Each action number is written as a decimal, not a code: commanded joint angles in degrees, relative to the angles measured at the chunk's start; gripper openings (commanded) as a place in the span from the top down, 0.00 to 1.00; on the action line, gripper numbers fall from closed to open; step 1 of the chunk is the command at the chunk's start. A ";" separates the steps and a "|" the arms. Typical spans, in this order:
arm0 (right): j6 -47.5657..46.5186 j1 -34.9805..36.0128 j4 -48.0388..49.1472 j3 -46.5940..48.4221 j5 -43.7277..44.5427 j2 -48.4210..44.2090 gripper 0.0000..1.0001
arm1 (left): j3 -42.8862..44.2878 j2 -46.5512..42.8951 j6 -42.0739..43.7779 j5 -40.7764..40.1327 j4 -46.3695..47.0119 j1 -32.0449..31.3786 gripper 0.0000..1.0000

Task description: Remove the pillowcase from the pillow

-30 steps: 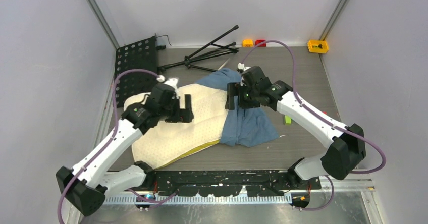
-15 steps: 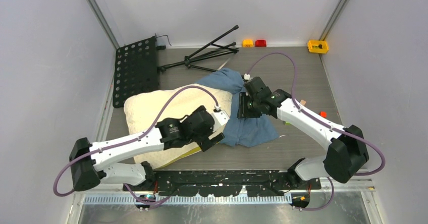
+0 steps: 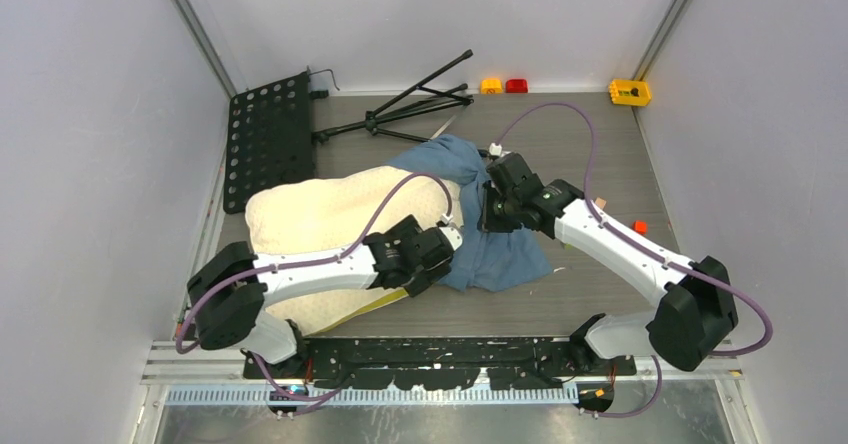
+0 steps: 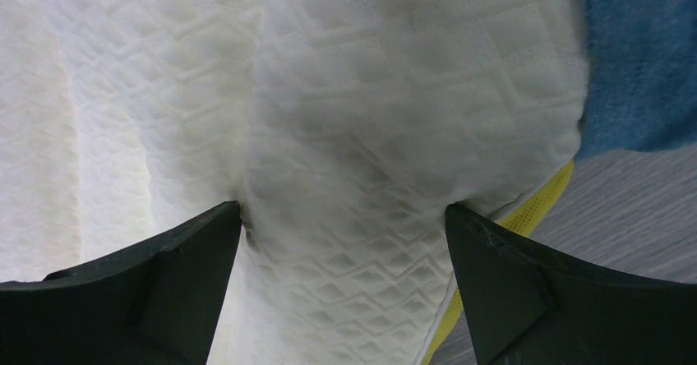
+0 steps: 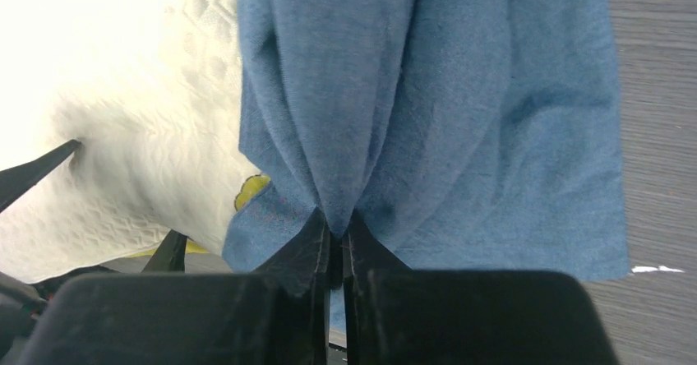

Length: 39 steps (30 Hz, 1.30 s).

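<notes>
The cream quilted pillow lies left of centre, its right end in the dusty blue pillowcase. My left gripper is open over the pillow's near right corner. In the left wrist view its tips straddle a bulge of quilted pillow, with yellow piping and blue pillowcase to the right. My right gripper is shut on a pinched fold of pillowcase; its fingertips meet on the cloth, and the pillow shows at left.
A black perforated plate and a folded tripod stand lie at the back left. Small yellow and red blocks sit along the back edge. A small orange piece lies right of my right arm. Grey walls enclose the table.
My left arm swung from above the pillow's middle down to its near right corner, staying open. My right gripper lowered onto the blue cloth and closed on a fold.
</notes>
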 commanded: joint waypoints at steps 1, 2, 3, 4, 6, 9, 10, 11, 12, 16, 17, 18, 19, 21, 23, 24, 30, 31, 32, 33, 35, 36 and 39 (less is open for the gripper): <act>1.35 -0.57 0.12 0.12 9.96 -4.96 1.00 | 1.08 1.87 -5.33 -3.21 1.42 0.69 0.05; 1.51 -1.00 -0.36 0.13 12.25 -5.73 1.00 | 0.68 1.88 -5.80 -3.30 1.74 1.28 0.09; 1.63 -1.32 -0.93 0.21 14.49 -6.50 1.00 | 0.27 1.66 -6.36 -3.25 2.01 2.15 0.16; 1.65 -1.71 -1.38 0.28 16.59 -7.37 1.00 | -0.24 1.16 -7.10 -2.95 2.16 3.33 0.25; 1.70 -2.40 -2.15 0.18 22.04 -9.41 1.00 | -1.51 -0.50 -8.51 -1.47 2.88 5.99 0.46; 2.00 -3.80 -2.29 -0.70 27.34 -13.04 1.00 | -4.29 -5.34 -10.55 2.06 4.45 10.22 0.72; 2.15 -4.42 -2.26 -1.05 28.53 -14.61 1.00 | -5.06 -7.12 -11.49 2.01 4.69 11.40 0.86; 2.13 -5.07 -2.21 -1.25 29.38 -15.72 1.00 | -5.84 -9.38 -12.49 1.33 4.85 12.35 0.97; 2.17 -5.74 -2.17 -1.61 30.17 -16.70 1.00 | -6.54 -11.81 -13.58 0.08 4.90 13.38 1.00; 2.50 -8.84 -2.34 -2.45 32.70 -18.91 1.00 | -9.69 -24.47 -16.67 -1.25 6.24 17.89 1.00; 2.91 -9.55 -2.52 -2.57 33.23 -19.21 1.00 | -10.71 -27.90 -17.63 -0.91 6.91 19.62 1.00; 3.60 -10.34 -2.78 -2.74 33.67 -19.38 1.00 | -11.60 -30.82 -18.73 -1.04 7.28 21.25 1.00; 4.51 -11.20 -3.04 -2.84 33.96 -19.53 1.00 | -12.28 -33.96 -19.71 -1.24 7.39 22.80 1.00; 6.55 -12.80 -3.47 -3.18 34.73 -19.95 1.00 | -12.55 -38.81 -21.22 -1.93 6.51 25.09 1.00; 8.02 -13.95 -3.52 -3.65 35.02 -20.69 1.00 | -11.73 -42.24 -21.74 -3.46 4.79 25.94 1.00; 8.58 -14.31 -3.44 -3.91 35.28 -21.01 1.00 | -11.11 -43.24 -21.76 -3.92 3.95 25.99 1.00; 8.48 -14.70 -2.05 -4.17 32.95 -20.52 1.00 | -6.87 -45.01 -21.36 -6.49 -1.46 25.99 1.00; 8.24 -14.75 -2.03 -3.99 31.96 -20.25 1.00 | -6.53 -45.27 -20.91 -6.61 -1.42 25.98 1.00; 7.77 -14.81 -1.69 -3.86 30.71 -19.99 1.00 | -6.19 -45.56 -20.41 -6.63 -1.30 25.99 1.00; 6.78 -14.86 -0.94 -3.95 28.24 -19.76 1.00 | -5.86 -45.69 -20.26 -6.65 -1.25 25.97 1.00; 3.69 -14.81 1.12 -4.13 20.54 -19.03 0.99 | -5.41 -45.56 -19.92 -6.28 -1.11 26.00 1.00; 2.19 -14.80 1.77 -4.01 16.17 -18.53 0.96 | -5.19 -45.47 -19.86 -6.03 -1.15 25.98 1.00; -2.73 -14.74 3.22 -3.24 1.36 -15.50 0.48 | -4.85 -45.12 -19.83 -5.00 -1.24 25.98 1.00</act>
